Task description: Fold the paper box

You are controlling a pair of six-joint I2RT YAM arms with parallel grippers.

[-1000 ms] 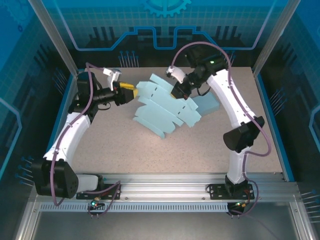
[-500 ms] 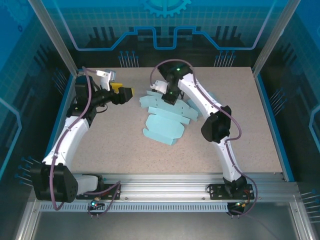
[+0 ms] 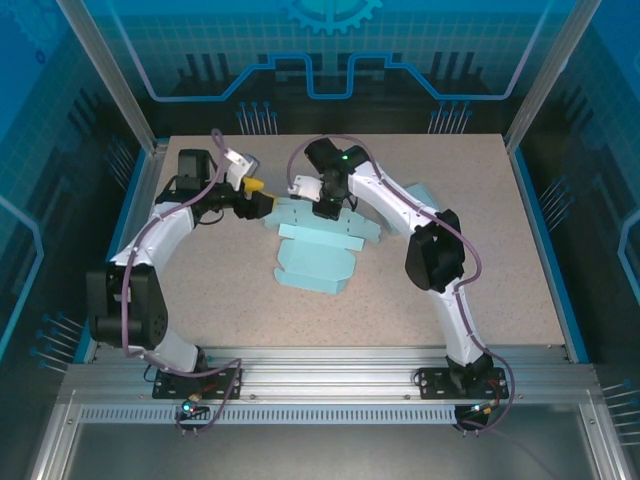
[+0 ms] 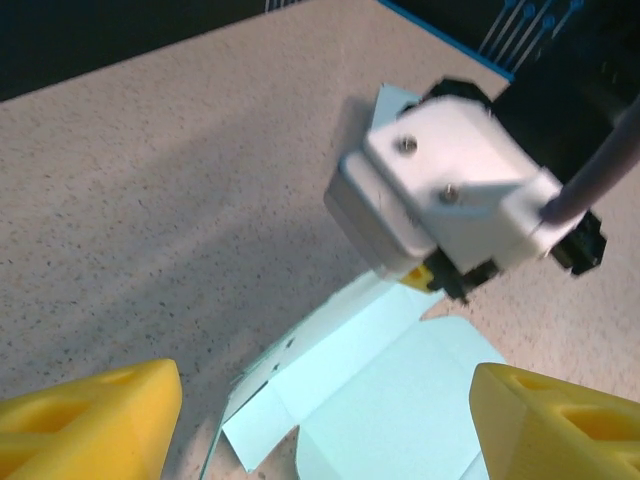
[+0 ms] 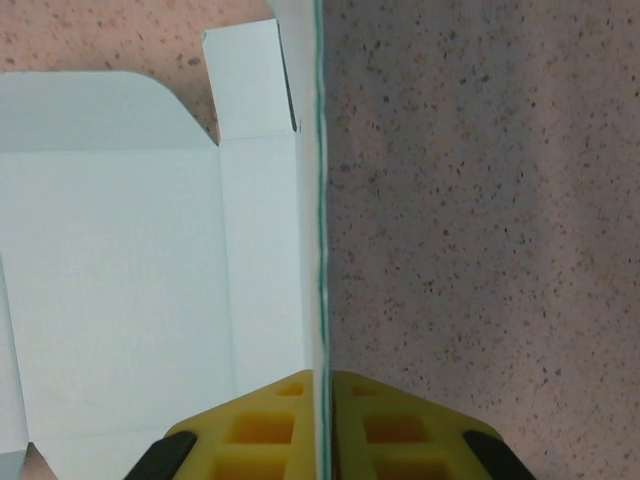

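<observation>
**Setting:** robot lab cell, an enclosed test bench.

**Evidence:**
- Speckled beige table (image 3: 500, 260) with blue edging.
- Slotted aluminium rail (image 3: 330, 365) along the near edge, with both arm bases bolted to it.
- Two white jointed arms (image 3: 385, 195) with cables strung along them.
- Aluminium posts (image 3: 108, 70) framing the enclosure.
- Blue panels (image 3: 330, 60) on the walls, printed with gear and circuit graphics.

I'm watching top external looking down from behind over the table (image 3: 500, 260) | left wrist is looking close at the paper box (image 4: 380, 400) | right wrist is sharing it, closer.
</observation>
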